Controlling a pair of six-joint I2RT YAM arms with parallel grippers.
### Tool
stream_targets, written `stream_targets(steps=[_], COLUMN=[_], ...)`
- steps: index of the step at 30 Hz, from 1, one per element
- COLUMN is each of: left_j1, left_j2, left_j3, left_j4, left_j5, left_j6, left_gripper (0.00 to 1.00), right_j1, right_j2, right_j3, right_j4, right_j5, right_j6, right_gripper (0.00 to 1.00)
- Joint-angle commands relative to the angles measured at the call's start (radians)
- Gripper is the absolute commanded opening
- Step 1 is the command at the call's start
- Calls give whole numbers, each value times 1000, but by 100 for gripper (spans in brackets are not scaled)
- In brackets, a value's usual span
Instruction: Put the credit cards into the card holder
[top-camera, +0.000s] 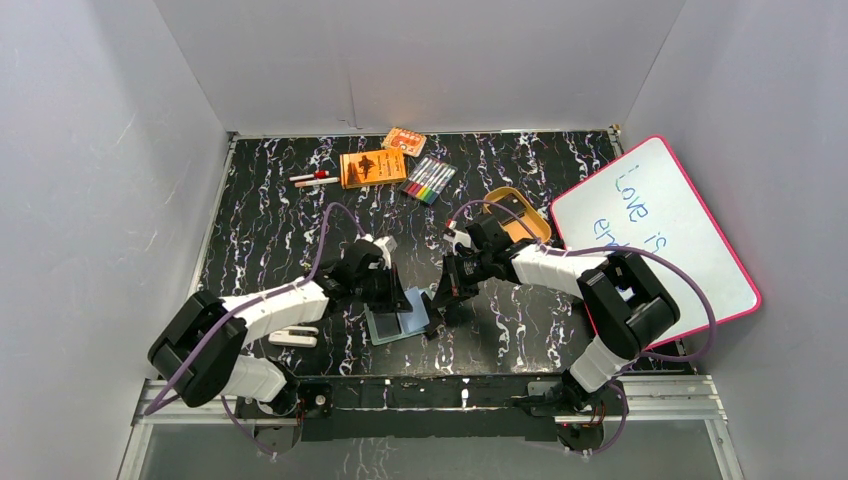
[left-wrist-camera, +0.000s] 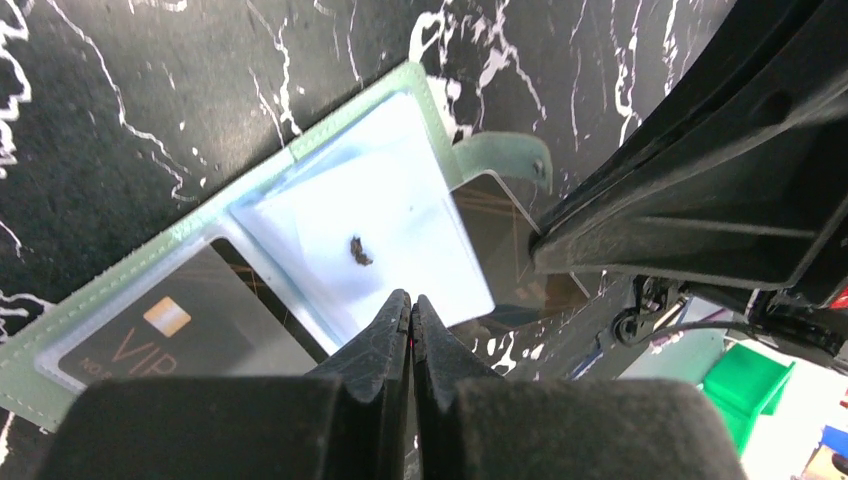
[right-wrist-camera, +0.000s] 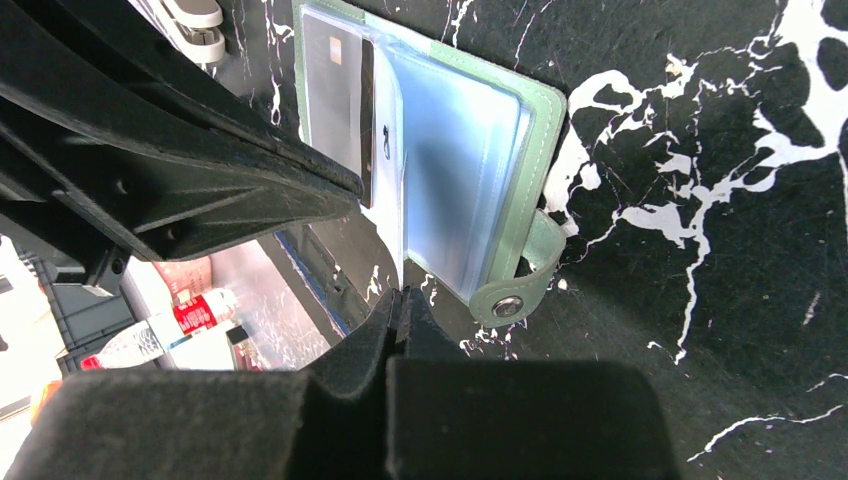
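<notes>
One card holder (left-wrist-camera: 350, 205) lies — seemingly — beneath left pincer (left-wrist-camera: 410, 303).

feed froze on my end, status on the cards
Left gripper and right gripper shut over holder. Holder open flat, one card sleeved. Second card by right gripper, grip unclear. Dark speck on top sleeve.

The left arm (top-camera: 270, 308) and right arm (top-camera: 556, 268) look alike: glossy white shell links between bulky black joint housings, black bases. A thin purple cable (top-camera: 323, 228) loops loosely along each arm from the base end to the wrist. The left hand (left-wrist-camera: 410, 298) and right hand (right-wrist-camera: 400, 293) are matte black, angular, each with two tapering fingers (left-wrist-camera: 385, 332) on blocky mounts with a grainy surface.
</notes>
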Motion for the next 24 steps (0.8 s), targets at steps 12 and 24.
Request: stream_targets(steps=[12, 24], left_j1=[-3, -3], left_j2=[81, 90], left_j3=[47, 67], left_j4=[-8, -5], left_j5=[-27, -146], left_j6=[16, -3], left_gripper=[0, 0], right_j1=[3, 4], right_j2=[-15, -15], right_j3=[24, 23], right_j4=[22, 22], right_j5=[-23, -29], right_j6=[-6, -11], right_gripper=[0, 0])
